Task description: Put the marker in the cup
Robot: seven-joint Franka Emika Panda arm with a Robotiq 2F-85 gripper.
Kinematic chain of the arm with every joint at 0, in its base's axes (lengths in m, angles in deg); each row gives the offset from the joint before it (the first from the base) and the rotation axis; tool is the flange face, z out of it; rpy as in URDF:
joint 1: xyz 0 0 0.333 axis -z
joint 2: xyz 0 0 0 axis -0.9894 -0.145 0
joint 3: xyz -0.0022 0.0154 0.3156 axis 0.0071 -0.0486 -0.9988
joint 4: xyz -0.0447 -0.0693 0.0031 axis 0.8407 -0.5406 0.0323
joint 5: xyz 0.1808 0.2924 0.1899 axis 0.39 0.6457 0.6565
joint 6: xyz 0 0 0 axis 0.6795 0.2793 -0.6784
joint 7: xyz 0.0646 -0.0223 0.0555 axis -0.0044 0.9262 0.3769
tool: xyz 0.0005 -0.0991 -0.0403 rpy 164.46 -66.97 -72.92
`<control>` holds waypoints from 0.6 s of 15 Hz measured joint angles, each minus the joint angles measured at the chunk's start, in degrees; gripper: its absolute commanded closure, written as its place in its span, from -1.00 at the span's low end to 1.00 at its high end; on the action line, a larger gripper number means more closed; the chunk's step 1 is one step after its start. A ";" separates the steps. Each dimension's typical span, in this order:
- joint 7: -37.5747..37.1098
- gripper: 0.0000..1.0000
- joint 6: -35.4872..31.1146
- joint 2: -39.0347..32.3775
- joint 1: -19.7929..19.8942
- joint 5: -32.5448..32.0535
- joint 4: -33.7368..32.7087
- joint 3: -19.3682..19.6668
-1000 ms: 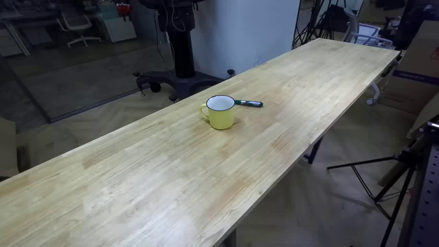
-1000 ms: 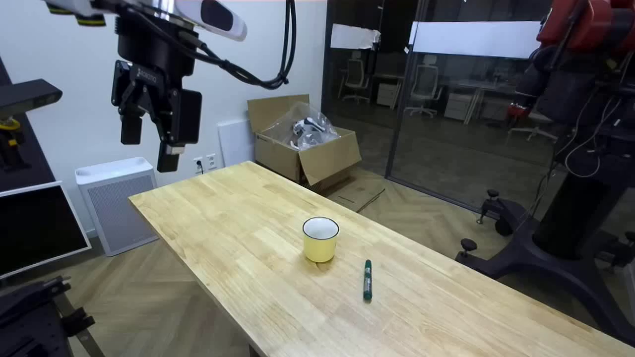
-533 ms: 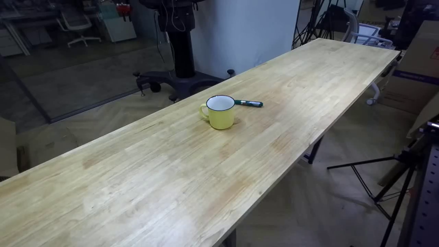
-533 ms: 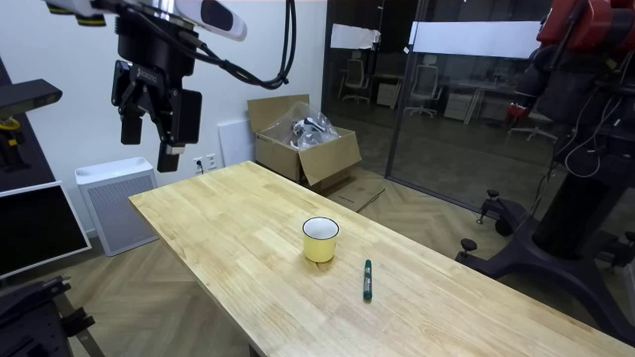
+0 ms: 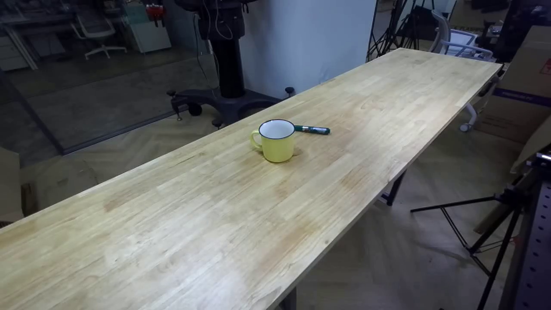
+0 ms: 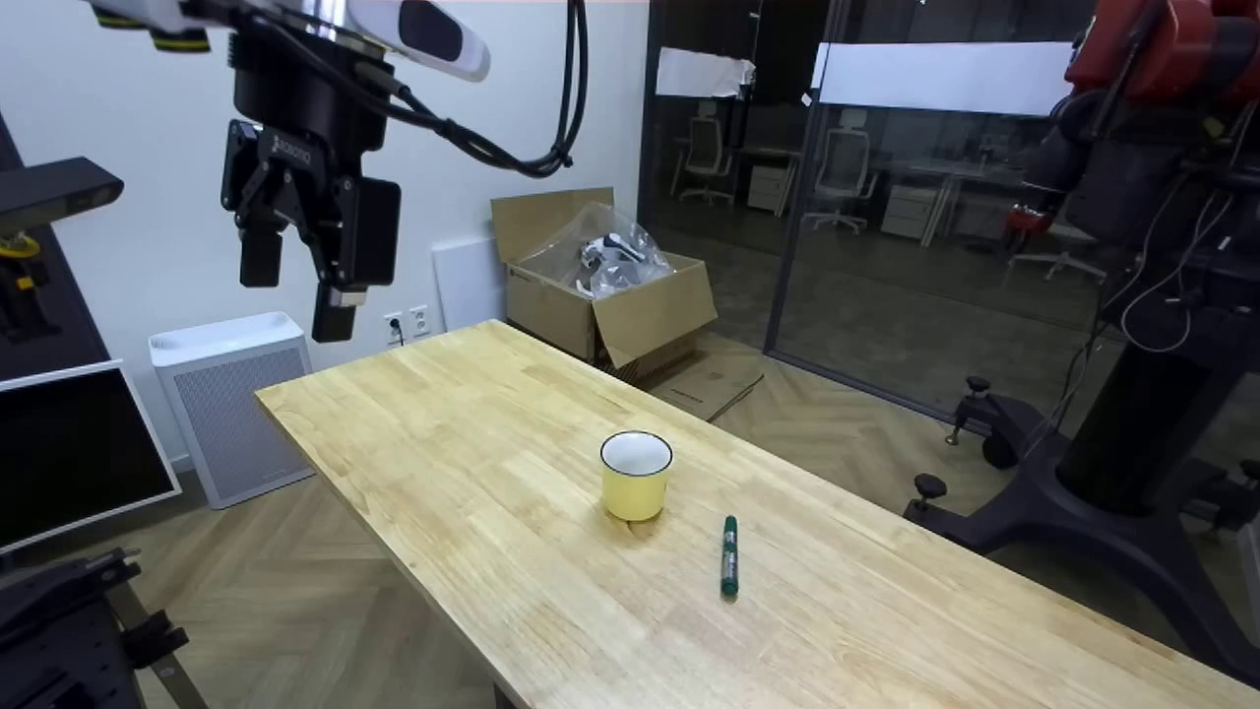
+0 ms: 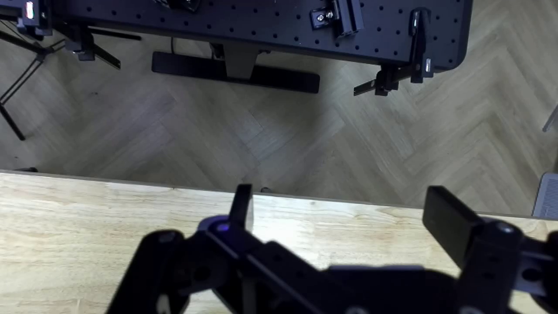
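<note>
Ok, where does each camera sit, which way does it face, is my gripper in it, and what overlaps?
In an exterior view: higher than the table, facing its end by the box; open gripper and part of the arm show.
In an exterior view: also higher, facing roughly the opposite way, a chair past the far end; no arm or gripper.
Wrist view: behind the gripper, which shows at the bottom, looking down at table edge, floor and bench.
Shared, in both exterior views: table, cup and marker.

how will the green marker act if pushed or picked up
The green marker may roll if pushed sideways, since it looks cylindrical and lies on its side on the wooden tabletop. It is probably light, being slim, and likely stiff, judging by its straight shape.
</note>
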 measured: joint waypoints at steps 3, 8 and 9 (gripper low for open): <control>0.11 -1.00 -0.42 -0.04 0.13 0.00 0.03 -0.03; 1.36 -1.00 -14.32 -2.57 2.15 -2.84 -0.64 0.14; 1.98 -1.00 -18.74 -3.75 2.72 -4.20 -0.84 0.28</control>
